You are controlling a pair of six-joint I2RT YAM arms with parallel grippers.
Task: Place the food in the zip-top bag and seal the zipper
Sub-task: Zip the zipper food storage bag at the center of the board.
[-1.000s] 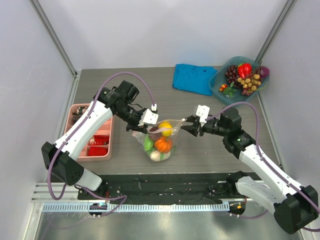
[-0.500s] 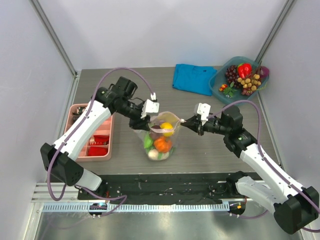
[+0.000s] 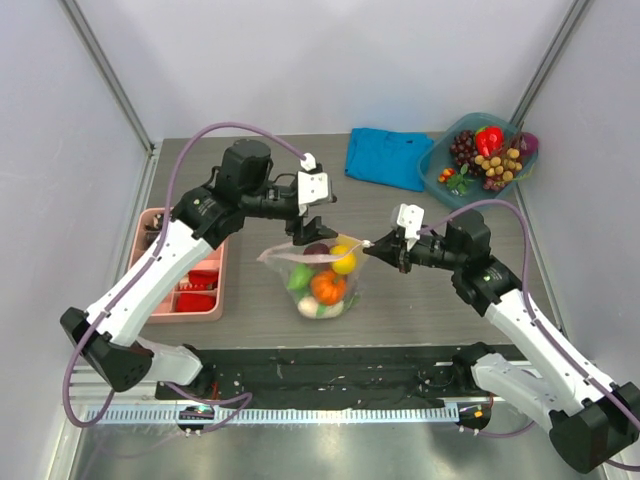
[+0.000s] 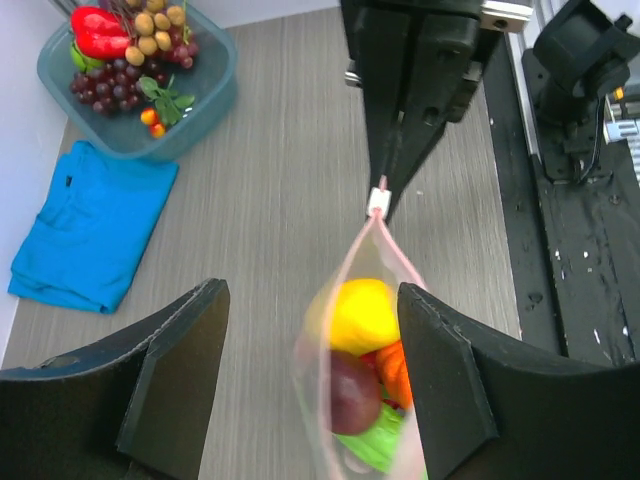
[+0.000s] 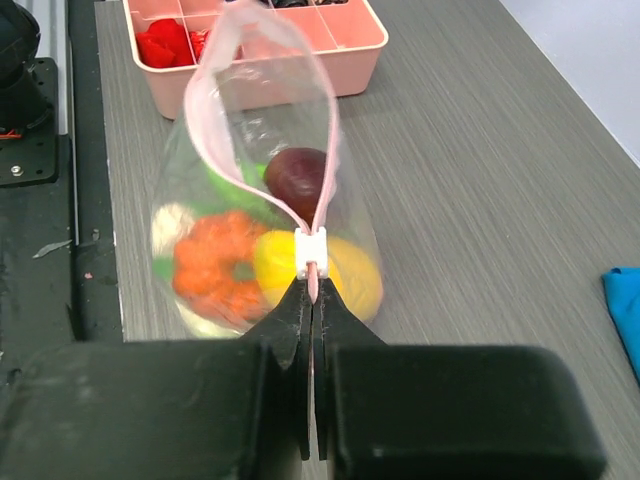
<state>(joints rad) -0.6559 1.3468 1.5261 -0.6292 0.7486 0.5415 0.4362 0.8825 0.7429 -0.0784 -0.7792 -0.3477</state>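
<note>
We see the right end effector pressed together, pinching the end of the zipper just beside its white slider. The left end effector is spread wide and hangs above the zip-top bag, holding nothing. The bag stands on the tabletop between the two arms, its mouth gaping in a loop. Inside it we make out the food: a yellow fruit, a purple piece, an orange piece and something green. Left of the bag lies a pink tray. At the far edge sit a blue cloth and a teal bowl of fruit.
</note>
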